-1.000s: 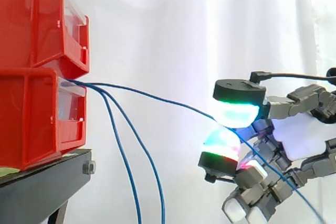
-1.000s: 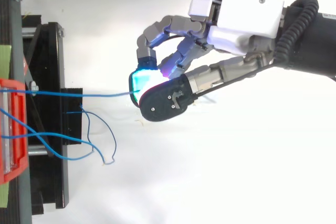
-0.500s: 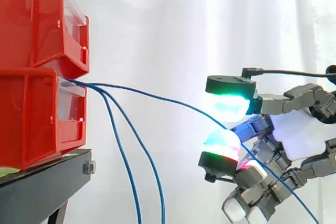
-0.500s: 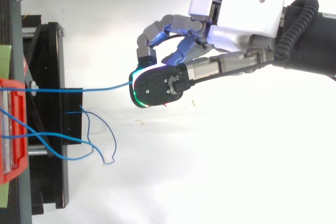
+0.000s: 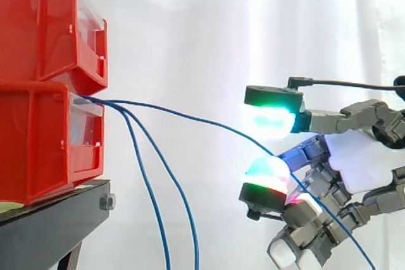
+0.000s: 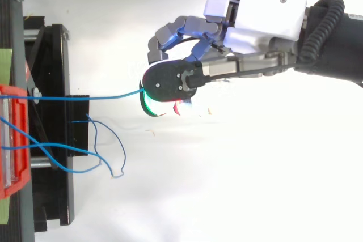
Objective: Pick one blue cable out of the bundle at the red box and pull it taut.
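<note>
Two stacked red boxes (image 5: 44, 137) sit on a black stand at the left. A bundle of blue cables leaves the lower box. One blue cable (image 5: 190, 118) runs right in a shallow sag to my hand (image 5: 361, 162), also seen from above as the cable (image 6: 102, 98) reaching the hand (image 6: 266, 18). It passes between two glowing pads that stand apart: the upper pad (image 5: 269, 118) is lifted clear of it, and the cable lies against the lower pad (image 5: 266, 172), then drops away to the lower right. The pinch is open.
Two other blue cables (image 5: 149, 188) hang down from the lower box; from above they loop loosely (image 6: 96, 151) off the black stand (image 6: 54, 55). A white curtain is behind, and a white floor lies under the hand.
The upper pad has lifted up and to the left, off the lower pad, releasing its pinch on the cable. The cable sags slightly more. The arm itself has not moved.
</note>
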`<control>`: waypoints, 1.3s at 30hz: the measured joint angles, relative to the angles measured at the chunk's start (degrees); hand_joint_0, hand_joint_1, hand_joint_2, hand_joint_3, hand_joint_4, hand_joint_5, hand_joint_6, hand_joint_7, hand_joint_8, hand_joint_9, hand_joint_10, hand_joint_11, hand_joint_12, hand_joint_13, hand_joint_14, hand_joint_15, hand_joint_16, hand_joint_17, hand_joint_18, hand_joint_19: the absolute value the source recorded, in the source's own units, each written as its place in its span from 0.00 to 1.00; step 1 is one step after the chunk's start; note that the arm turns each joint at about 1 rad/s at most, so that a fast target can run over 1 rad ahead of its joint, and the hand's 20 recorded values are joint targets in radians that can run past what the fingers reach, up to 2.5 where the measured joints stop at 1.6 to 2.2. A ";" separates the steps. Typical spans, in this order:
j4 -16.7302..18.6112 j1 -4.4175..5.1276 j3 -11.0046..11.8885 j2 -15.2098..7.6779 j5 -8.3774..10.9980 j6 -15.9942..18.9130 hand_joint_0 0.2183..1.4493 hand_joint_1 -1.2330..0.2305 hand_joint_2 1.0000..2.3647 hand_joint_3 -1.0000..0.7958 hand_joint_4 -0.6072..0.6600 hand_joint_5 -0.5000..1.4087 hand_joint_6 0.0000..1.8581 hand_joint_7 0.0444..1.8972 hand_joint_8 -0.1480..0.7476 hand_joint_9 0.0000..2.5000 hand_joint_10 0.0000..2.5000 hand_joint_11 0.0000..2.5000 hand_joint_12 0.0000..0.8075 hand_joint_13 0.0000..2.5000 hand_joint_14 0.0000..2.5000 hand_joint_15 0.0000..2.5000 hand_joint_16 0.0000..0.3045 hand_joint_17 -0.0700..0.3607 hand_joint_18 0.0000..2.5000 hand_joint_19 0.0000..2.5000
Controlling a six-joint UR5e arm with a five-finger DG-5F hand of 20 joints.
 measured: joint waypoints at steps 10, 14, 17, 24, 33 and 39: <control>0.00 0.00 0.00 0.00 0.02 0.00 0.31 0.39 0.01 0.42 0.61 0.19 0.49 0.59 0.57 0.39 0.01 0.46 0.47 0.29 0.01 0.22 0.18 0.44 0.24 0.21; 0.01 -0.01 0.00 0.00 0.11 0.00 0.31 0.36 0.01 0.42 0.61 0.19 0.49 0.59 0.57 0.40 0.01 0.46 0.47 0.29 0.01 0.21 0.18 0.45 0.25 0.21; 0.01 -0.01 0.01 0.01 0.07 0.00 0.31 0.34 0.01 0.42 0.60 0.19 0.49 0.59 0.56 0.39 0.01 0.47 0.46 0.29 0.01 0.22 0.17 0.44 0.25 0.21; 0.02 0.00 0.01 0.03 0.01 0.00 0.33 0.29 0.01 0.41 0.60 0.19 0.49 0.59 0.54 0.39 0.01 0.47 0.45 0.28 0.01 0.22 0.17 0.43 0.24 0.21; 0.02 0.00 0.00 0.01 0.00 0.00 0.36 0.25 0.01 0.37 0.59 0.19 0.49 0.58 0.54 0.39 0.01 0.47 0.44 0.28 0.01 0.21 0.16 0.42 0.24 0.21; 0.02 0.00 0.00 0.01 0.00 -0.01 0.38 0.24 0.01 0.44 0.55 0.20 0.50 0.63 0.54 0.40 0.01 0.48 0.44 0.29 0.01 0.22 0.16 0.42 0.25 0.21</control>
